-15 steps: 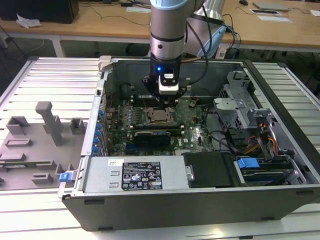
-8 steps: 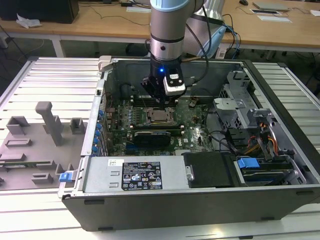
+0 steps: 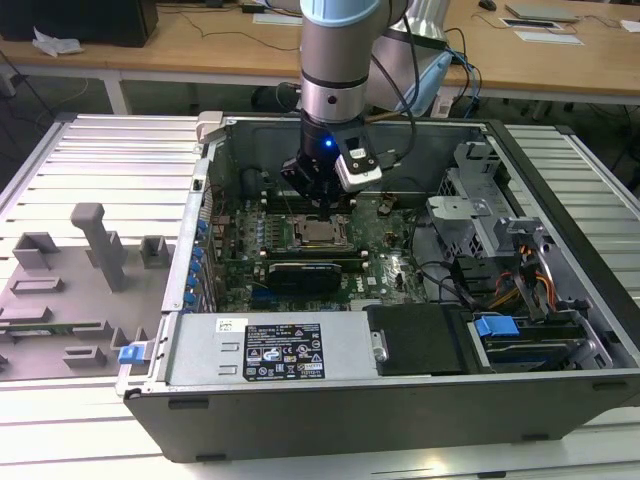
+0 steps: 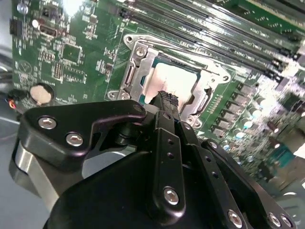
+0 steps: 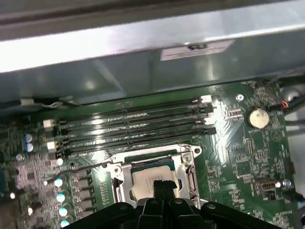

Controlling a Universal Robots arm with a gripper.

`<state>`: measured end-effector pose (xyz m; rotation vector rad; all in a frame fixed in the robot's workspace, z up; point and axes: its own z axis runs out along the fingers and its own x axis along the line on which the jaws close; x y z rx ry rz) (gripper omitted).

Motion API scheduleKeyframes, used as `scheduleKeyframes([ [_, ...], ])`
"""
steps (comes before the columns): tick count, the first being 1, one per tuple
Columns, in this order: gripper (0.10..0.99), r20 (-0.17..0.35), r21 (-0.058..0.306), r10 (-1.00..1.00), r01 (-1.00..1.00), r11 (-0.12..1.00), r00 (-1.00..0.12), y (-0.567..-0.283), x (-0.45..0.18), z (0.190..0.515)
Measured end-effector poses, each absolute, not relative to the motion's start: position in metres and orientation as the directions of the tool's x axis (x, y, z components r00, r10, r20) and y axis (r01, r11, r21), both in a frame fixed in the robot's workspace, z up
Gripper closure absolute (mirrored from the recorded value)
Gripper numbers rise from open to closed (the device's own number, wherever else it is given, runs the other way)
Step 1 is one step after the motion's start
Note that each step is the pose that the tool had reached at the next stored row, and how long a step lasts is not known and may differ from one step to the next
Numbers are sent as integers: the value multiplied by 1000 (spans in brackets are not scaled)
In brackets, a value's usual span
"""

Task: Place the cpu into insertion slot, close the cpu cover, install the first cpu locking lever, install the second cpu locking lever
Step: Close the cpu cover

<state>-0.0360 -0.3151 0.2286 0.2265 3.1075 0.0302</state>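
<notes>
The gripper [image 3: 318,195] hangs straight down inside the open case [image 3: 560,175], its 2 fingers pressed together with nothing between them, tips just above the cpu [image 4: 174,78]. Closed like that they form 1 narrow point, which I judge suits pushing on small hardware rather than grasping. The cpu lies flat in the slot [image 5: 117,169] beside the memory slots [image 5: 138,126], its pale top showing through the cover [image 4: 135,78] window. The cover seems down over its edges, keeping it seated (whether either lever is latched I cannot tell).
</notes>
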Motion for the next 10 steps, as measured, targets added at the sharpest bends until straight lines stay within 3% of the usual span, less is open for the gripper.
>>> scheduleKeyframes([
  [10,980,-24,21,44,43,999,-999,-326,-38,225],
])
